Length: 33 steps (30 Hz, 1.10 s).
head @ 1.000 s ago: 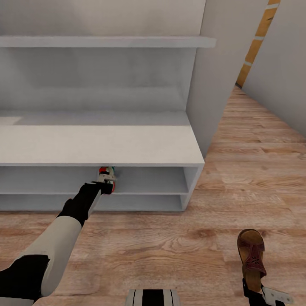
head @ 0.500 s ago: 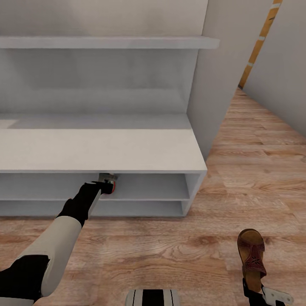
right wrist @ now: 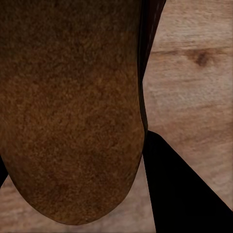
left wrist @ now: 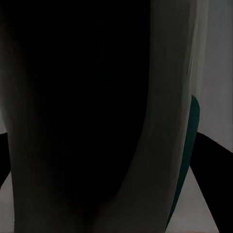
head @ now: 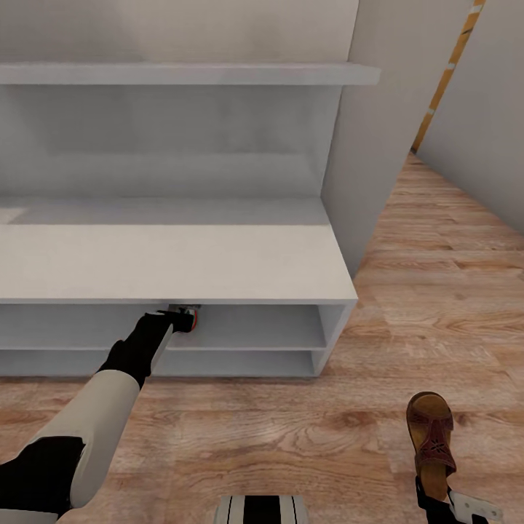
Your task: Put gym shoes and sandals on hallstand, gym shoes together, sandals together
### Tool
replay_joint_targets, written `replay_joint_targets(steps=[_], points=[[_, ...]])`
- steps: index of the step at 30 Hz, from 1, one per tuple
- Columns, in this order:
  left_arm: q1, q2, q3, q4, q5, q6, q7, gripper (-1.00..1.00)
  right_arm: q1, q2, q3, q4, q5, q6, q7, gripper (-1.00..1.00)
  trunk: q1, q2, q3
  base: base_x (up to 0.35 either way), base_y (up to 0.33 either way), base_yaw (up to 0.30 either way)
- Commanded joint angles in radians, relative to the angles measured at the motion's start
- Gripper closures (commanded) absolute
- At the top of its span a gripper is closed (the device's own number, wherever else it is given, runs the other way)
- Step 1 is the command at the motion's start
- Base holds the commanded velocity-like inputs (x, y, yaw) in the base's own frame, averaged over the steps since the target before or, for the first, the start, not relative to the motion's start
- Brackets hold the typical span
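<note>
— Two shoes are in hand: beneath the hallstand (head: pixel 182 262) worktop, the left gripper (head: pixel 183 317) seems to pinch a trainer (head: pixel 191 319), mostly hidden.

— Light, stiff-soled. Before the hallstand, the right gripper (head: pixel 437 493) pinches a sandal (head: pixel 431 437) by its firm heel.

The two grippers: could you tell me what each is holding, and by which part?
Left gripper: gym shoe, apparently at its red heel. Right gripper: sandal, by its heel end.

Left arm (head: pixel 87 429): pale grey shell between black joint segments — black wrist. Right gripper (head: pixel 447 502): black mount, white bracket with dark screws. Striped black-and-white base edge (head: pixel 262 508).
</note>
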Motion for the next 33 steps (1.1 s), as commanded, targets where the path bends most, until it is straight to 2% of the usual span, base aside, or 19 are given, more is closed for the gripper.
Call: replay_joint_targets(steps=[1,11,12,33], points=[[0.0,0.0,0.0,-0.001,-0.006,0.005,-0.006,1.0,-0.001,0.0,-0.008,0.001,0.004,-0.003,0.005,1.0,0.0,0.0,-0.001,0.018,0.0,0.0],[0.0,0.0,0.001,-0.002,-0.004,0.005,-0.006,1.0,-0.001,0.0,-0.008,0.001,0.004,-0.003,0.004,1.0,0.0,0.0,-0.001,0.004,0.0,0.0],[0.0,0.0,0.002,-0.002,-0.003,0.005,-0.007,-1.0,-0.001,0.0,-0.008,0.001,0.004,-0.003,0.004,1.0,0.0,0.0,-0.001,0.0,0.0,0.0],[0.0,0.003,0.0,-0.004,-0.004,0.004,-0.006,-1.0,-0.001,0.0,-0.008,0.001,0.004,-0.003,0.005,1.0,0.0,0.0,-0.001,-0.015,0.0,0.0]])
